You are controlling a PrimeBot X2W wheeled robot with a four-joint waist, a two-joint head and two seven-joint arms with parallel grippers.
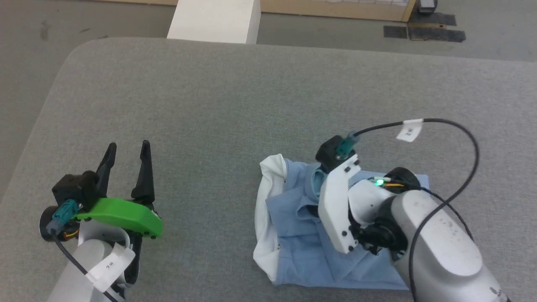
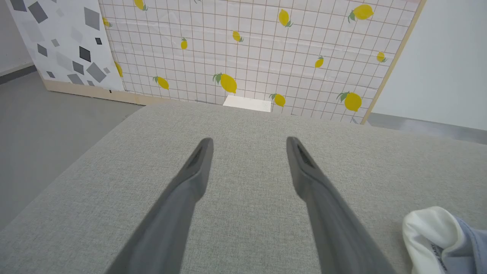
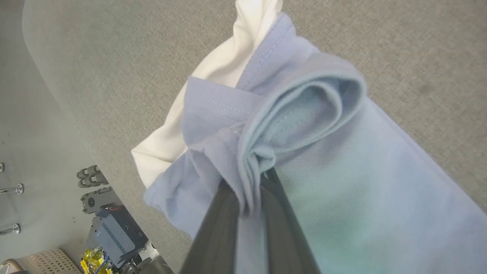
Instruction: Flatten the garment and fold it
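Observation:
The garment (image 1: 302, 235) is a light-blue knit shirt with white trim, lying bunched at the front right of the grey padded table (image 1: 235, 105). My right gripper (image 3: 249, 182) points down into it, shut on a pinched fold of the blue cloth (image 3: 304, 110), which rises in a loop past the fingertips. In the head view the right wrist and forearm (image 1: 419, 226) cover the middle of the shirt and hide the fingers. My left gripper (image 1: 128, 161) hovers open over bare table at the front left, well apart from the shirt. A white corner of the garment (image 2: 433, 236) shows at the left wrist view's lower right.
The table's rounded left edge (image 1: 46, 113) drops to grey floor. A white block (image 1: 216, 21) stands beyond the far edge. A lemon-print panel (image 2: 247, 53) backs the scene. Equipment on the floor (image 3: 110, 232) lies below the table edge near the right arm.

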